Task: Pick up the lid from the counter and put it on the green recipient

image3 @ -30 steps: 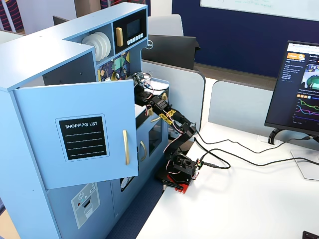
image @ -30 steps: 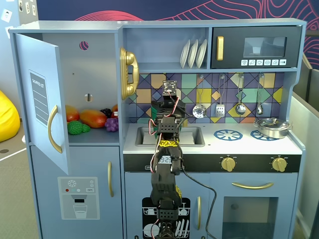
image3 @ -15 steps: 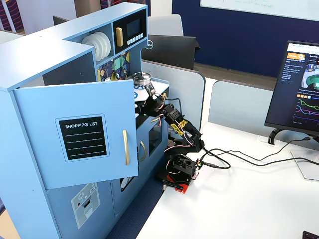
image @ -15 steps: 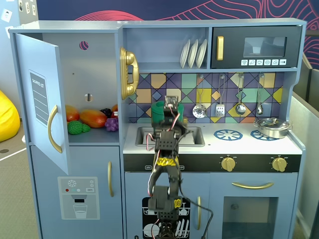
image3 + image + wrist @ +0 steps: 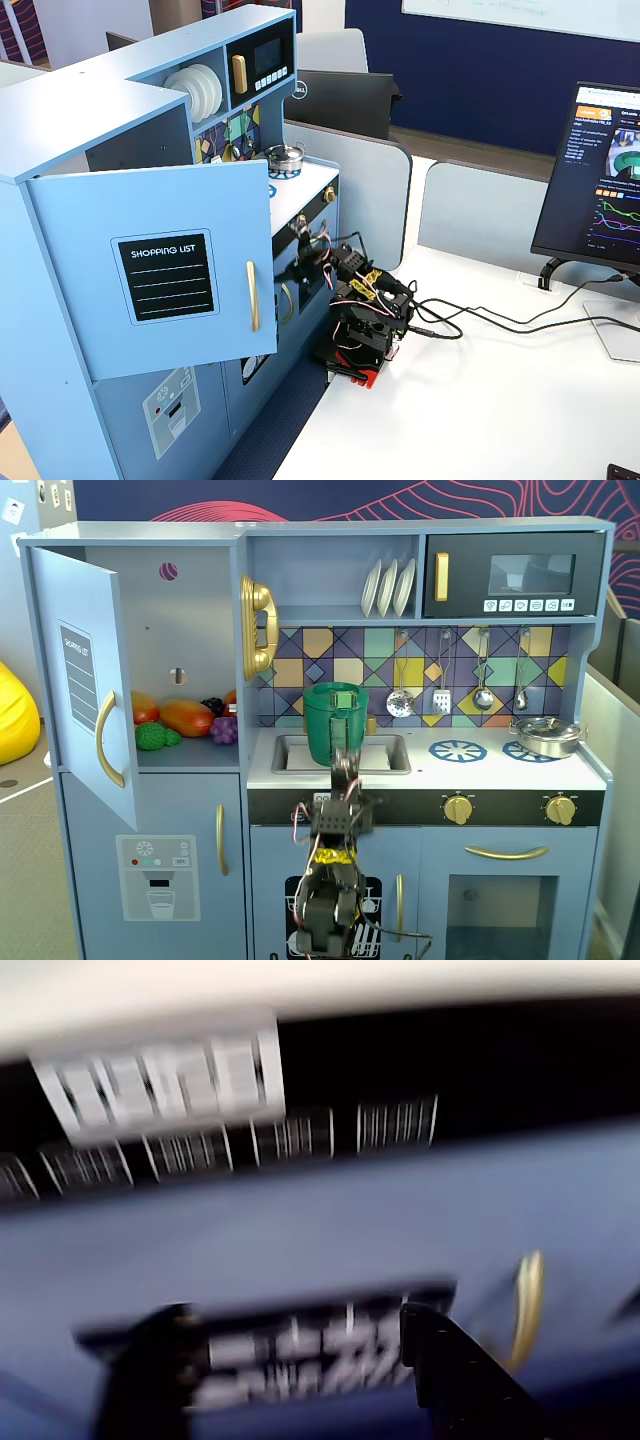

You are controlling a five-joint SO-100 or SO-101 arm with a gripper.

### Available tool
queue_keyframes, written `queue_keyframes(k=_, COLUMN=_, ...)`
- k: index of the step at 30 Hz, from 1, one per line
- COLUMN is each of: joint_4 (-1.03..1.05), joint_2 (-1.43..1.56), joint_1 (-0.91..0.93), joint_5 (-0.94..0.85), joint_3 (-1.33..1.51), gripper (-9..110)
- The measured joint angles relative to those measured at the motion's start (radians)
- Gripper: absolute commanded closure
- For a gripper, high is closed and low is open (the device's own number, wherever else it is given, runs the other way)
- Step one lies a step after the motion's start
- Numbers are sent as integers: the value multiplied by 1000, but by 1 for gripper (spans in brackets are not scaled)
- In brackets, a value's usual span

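Toward the left end of the worktop [image 5: 500, 772], the pot [image 5: 322, 730] stands in the sink recess, close to the back edge. Across its mouth I see a flat, lighter green disc with a small square bump near its middle, and I take that for the lid [image 5: 335, 689]. It looks level and centred on the rim, though the arm [image 5: 338, 825] rises in front of the pot and hides part of its front wall, so I cannot check the seating all the way round. I find no other green disc lying anywhere on the worktop.

The wrist view is badly smeared. Even so, the claw [image 5: 300, 1380] shows as two dark fingers spread wide at the bottom edge, with nothing between them. Beyond them is only the blue cabinet front, a dark strip and a gold handle, so the camera seems to look at the cabinet face below the worktop's front edge, not at the pot.

In the other fixed view the open door covers the sink end, so it gives me nothing on the lid.

My reading: pickup and placement are done, and the lid is let go. What is left, if anything, is to bring the arm clear of the front edge and confirm the lid sits flat.
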Motion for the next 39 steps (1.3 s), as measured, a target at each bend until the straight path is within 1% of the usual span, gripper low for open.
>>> queue_keyframes(k=3, joint_4=44, joint_2=49, joint_1=-32, joint_5=40, joint_3=123, gripper=101)
queue_keyframes(k=6, joint_4=86, joint_2=69, joint_1=-54, joint_5=126, joint_3=193, gripper=100)
queue_keyframes(k=9, joint_4=135, joint_2=74, joint_1=-51, joint_5=213, joint_3=236, gripper=97)
queue_keyframes(k=12, joint_4=202, joint_2=78, joint_1=-89, joint_5=301, joint_3=241, gripper=95)
queue_keyframes(k=13, joint_4=221, joint_2=78, joint_1=-95, joint_5=310, joint_3=241, gripper=99)
queue_keyframes(k=14, joint_4=244, joint_2=78, joint_1=-98, joint_5=310, joint_3=241, gripper=101)
queue_keyframes(k=15, joint_4=275, joint_2=80, joint_1=-100, joint_5=284, joint_3=241, gripper=101)
queue_keyframes(k=17, joint_4=325, joint_2=84, joint_1=-95, joint_5=183, joint_3=241, gripper=101)
queue_keyframes(k=19, joint_4=364, joint_2=91, joint_1=-97, joint_5=126, joint_3=241, gripper=101)
queue_keyframes(k=23, joint_4=442, joint_2=98, joint_1=-100, joint_5=143, joint_3=241, gripper=99)
queue_keyframes(k=26, joint_4=511, joint_2=103, joint_1=-97, joint_5=66, joint_3=239, gripper=97)
queue_keyframes(k=28, joint_4=517, joint_2=103, joint_1=-101, joint_5=35, joint_3=239, gripper=97)
queue_keyframes(k=39, joint_4=523, joint_2=103, joint_1=-95, joint_5=69, joint_3=239, gripper=95)
